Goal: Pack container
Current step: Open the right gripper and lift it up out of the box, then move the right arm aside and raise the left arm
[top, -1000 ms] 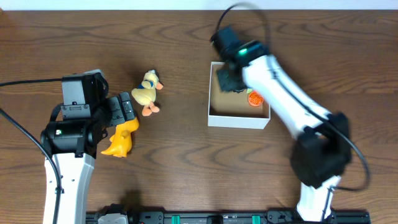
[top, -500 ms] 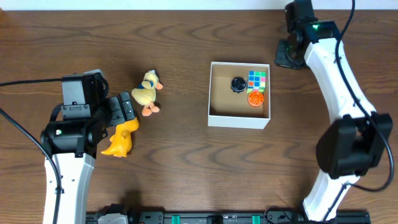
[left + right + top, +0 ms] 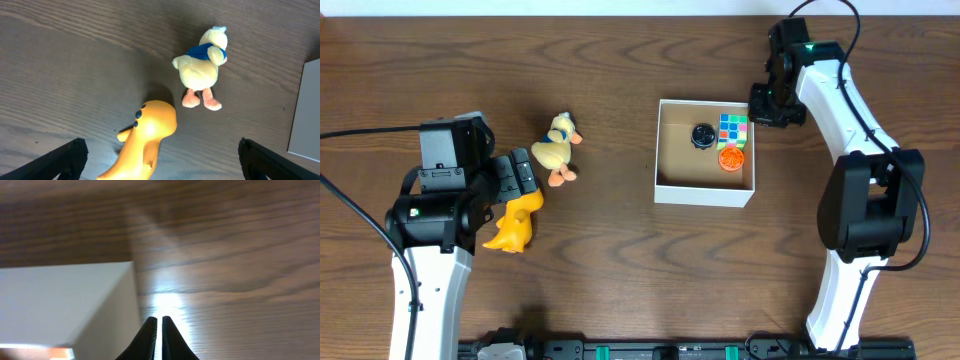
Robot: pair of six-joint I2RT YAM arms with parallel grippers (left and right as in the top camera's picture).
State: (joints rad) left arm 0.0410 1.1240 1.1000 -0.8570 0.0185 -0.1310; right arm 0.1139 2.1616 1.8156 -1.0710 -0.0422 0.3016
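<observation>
The container (image 3: 704, 193), a white square box with a brown inside, stands right of centre and holds a colour cube (image 3: 733, 129), a black round thing (image 3: 703, 135) and an orange thing (image 3: 731, 158). A yellow plush duck (image 3: 557, 148) lies on the table to its left, and it also shows in the left wrist view (image 3: 202, 67). An orange toy animal (image 3: 513, 225) lies under my left gripper (image 3: 521, 180), which is wide open; the toy (image 3: 145, 137) sits well below its fingers (image 3: 160, 167). My right gripper (image 3: 765, 104) is shut and empty beside the container's far right corner, its fingertips (image 3: 159, 325) low over the table next to the white wall (image 3: 65, 300).
The table is dark wood. The far table edge runs close behind the right arm. A black rail lies along the front edge (image 3: 670, 350).
My right arm left the inside of the container, swung out to the far right, then came back down beside the container's outer corner. The left arm and toys have not moved.
</observation>
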